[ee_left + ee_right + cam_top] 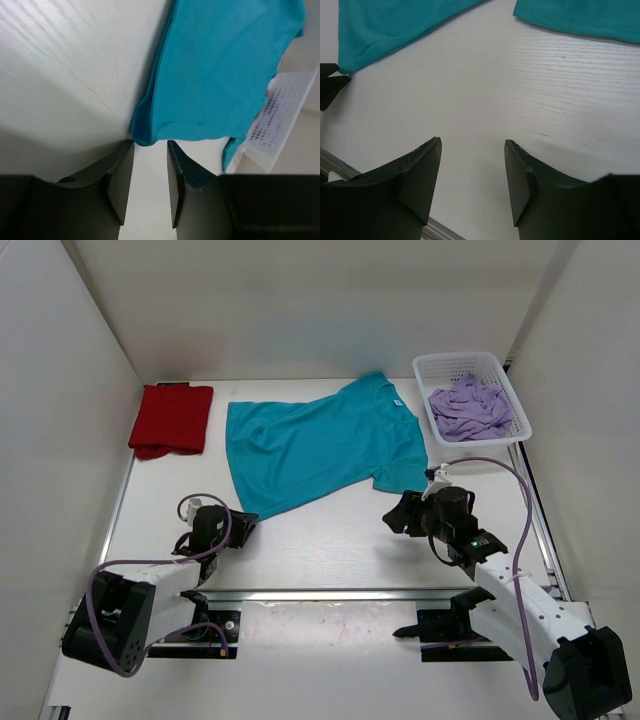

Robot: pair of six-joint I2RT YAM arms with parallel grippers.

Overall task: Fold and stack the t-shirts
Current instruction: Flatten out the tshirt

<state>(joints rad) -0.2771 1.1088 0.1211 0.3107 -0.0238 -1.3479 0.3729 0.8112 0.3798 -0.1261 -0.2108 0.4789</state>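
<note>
Nothing readable shows; the white tag [397, 400] on the teal t-shirt [320, 445] seems too small to read.

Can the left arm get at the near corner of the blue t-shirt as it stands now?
Probably yes. The left arm holds its jaws apart right at that corner of the blue t-shirt, and nothing blocks it.

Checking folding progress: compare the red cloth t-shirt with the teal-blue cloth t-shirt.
The red cloth t-shirt is folded into a compact rectangle; the teal-blue cloth t-shirt lies spread open, sleeves out. Red covers far less of the white table than teal. Red sits far left, teal mid-table. Both lie flat on it.
</note>
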